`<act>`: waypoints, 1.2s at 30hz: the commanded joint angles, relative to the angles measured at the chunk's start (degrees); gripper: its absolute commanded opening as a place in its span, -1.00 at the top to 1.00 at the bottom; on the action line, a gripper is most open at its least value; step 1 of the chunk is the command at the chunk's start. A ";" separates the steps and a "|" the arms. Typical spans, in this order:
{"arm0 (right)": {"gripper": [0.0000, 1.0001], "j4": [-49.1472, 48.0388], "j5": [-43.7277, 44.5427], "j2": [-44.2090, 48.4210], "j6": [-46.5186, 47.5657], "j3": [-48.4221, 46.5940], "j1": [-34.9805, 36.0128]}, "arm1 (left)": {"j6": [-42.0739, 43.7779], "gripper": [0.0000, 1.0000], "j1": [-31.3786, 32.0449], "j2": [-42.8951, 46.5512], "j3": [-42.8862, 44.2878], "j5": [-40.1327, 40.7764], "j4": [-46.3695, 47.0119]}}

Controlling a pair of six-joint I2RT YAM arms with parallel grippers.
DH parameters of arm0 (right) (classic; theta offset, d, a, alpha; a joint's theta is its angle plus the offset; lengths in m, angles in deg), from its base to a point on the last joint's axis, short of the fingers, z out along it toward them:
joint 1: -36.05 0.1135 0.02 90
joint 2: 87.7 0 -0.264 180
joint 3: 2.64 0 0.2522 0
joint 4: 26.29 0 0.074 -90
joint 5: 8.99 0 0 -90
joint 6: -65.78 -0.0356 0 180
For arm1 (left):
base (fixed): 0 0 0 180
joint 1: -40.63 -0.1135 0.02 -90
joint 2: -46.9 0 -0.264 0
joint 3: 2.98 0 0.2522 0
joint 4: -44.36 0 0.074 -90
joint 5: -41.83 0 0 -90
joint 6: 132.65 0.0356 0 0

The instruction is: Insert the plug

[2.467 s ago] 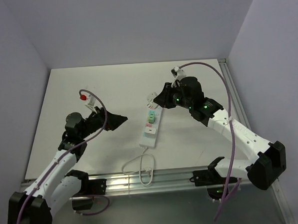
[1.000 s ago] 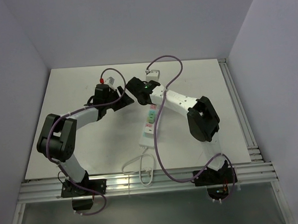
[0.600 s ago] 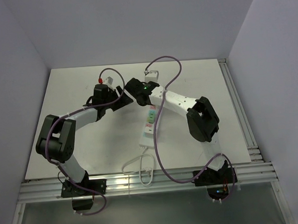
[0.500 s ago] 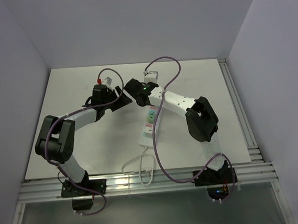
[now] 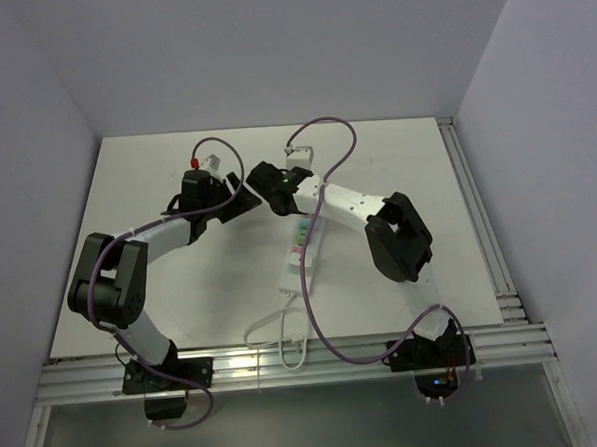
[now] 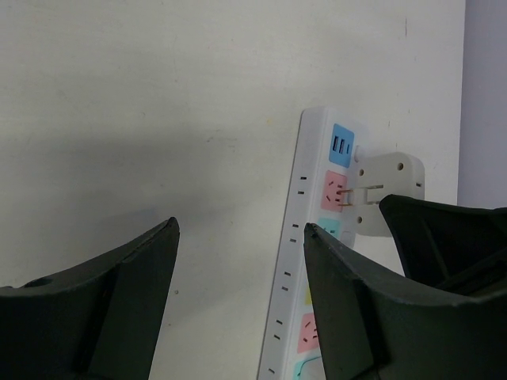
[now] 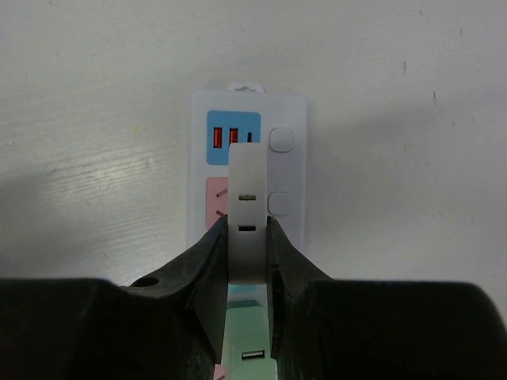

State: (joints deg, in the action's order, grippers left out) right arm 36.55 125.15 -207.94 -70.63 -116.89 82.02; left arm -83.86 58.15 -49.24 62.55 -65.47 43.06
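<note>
1. Lying closest to the near edge of the table (image 5: pixel 162 291), about midway along it, the power strip's white cord (image 5: pixel 279 337) sits in loose loops.
2. From the cord the power strip (image 5: pixel 296 259) runs away toward the far edge through the middle of the table. Its sockets show as coloured patches, and its far end is hidden under the arms in the top view.
3. The left gripper (image 5: pixel 240 198) is just left of the strip's far end. In its wrist view the left gripper (image 6: pixel 240 229) is released: its fingers (image 6: pixel 95 301) are spread wide, with bare table and the strip's edge showing between them. The strip lies just behind the finger on the right of that view, apart from it.
4. The right gripper (image 5: pixel 264 180) reaches in from the right-edge side and comes near the left one above the strip's far end. In its wrist view the right gripper (image 7: pixel 247 237) is clenched on the plug (image 7: pixel 247 182), a flat white block, with one finger pressed to each broad side.
5. In the left wrist view the plug (image 6: pixel 390 186) has its prongs (image 6: pixel 352 192) at the pink socket (image 6: pixel 333 190), the socket next to the blue USB panel (image 6: pixel 342 145). A stretch of prong shows between plug body and strip, so the plug is not flush.
6. Farthest along the strip, the right wrist view shows the blue USB panel (image 7: pixel 234 138) at the strip's end. Two white buttons (image 7: pixel 281 140) line the right side, one beside that panel and one beside the pink socket.
</note>
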 commanded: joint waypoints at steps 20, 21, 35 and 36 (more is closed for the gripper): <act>1.00 -2.76 3.68 -0.60 1.50 -0.24 0.78 | -0.01 -0.40 -0.47 1.66 -0.35 -1.86 2.91; 1.00 -2.94 3.59 -0.60 1.50 -0.15 0.78 | -0.01 -0.40 -0.47 1.66 -0.27 -1.86 2.82; 1.00 -1.97 4.29 -0.17 1.15 0.73 1.40 | 0.17 -0.40 -0.47 1.83 -0.61 -1.86 3.00; 1.00 -1.80 4.46 -0.25 1.15 0.64 1.31 | 0.17 -0.40 -0.47 1.83 -0.62 -1.77 3.00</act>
State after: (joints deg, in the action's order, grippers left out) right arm 34.72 126.84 -208.27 -69.08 -116.47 82.70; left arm -83.86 57.93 -49.24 62.49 -66.33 43.61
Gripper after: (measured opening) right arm 0.266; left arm 0.704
